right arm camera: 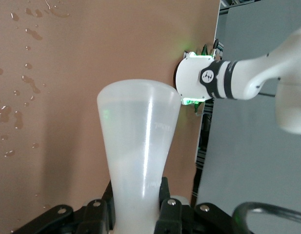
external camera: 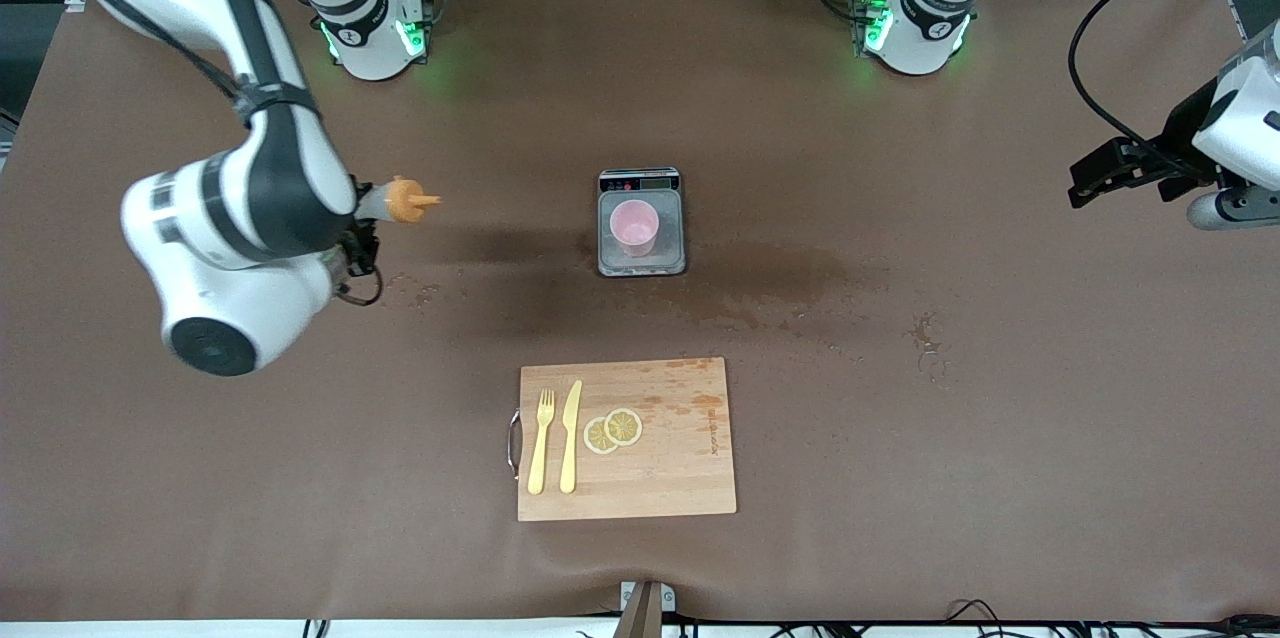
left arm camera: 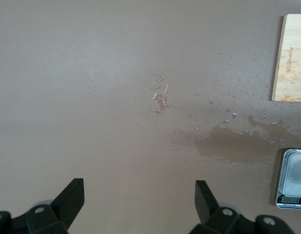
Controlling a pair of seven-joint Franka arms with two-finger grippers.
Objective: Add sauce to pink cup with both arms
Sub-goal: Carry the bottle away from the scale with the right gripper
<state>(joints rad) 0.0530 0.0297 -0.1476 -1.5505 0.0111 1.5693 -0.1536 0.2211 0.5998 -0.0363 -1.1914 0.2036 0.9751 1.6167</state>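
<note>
Front view: right gripper [external camera: 352, 223] is clamping the sauce bottle [external camera: 398, 199], tipped on its side with the orange nozzle aiming toward the pink cup [external camera: 634, 227]. It's hanging over bare table at the right arm's end, well apart from the cup, so the nozzle isn't over the rim yet. The cup is sitting upright on the scale [external camera: 641, 223], mid-table between the two grippers. Can't tell from here if anything's in it. Left gripper [external camera: 1100, 180] is hovering over the left arm's end of the table, holding nothing, well apart from the cup; that arm is waiting. Cutting board [external camera: 627, 439] with fork [external camera: 541, 441], knife [external camera: 570, 435] and lemon slices [external camera: 612, 430] is lying nearer the camera than the scale.

Left wrist view: fingers [left arm camera: 72, 195] are spread wide with only bare table [left arm camera: 91, 97] and wet patches under them. Scale's corner and the board's edge are showing at the frame's margin, well away from the jaws.

Right wrist view: jaws are pinching the bottle's narrow end, the wide body sticking out ahead of them. Liquid is showing inside.

Progress: pickup is done. Still left, I'd say: carry the bottle over the cup, left arm steadies the cup, squeeze.
</note>
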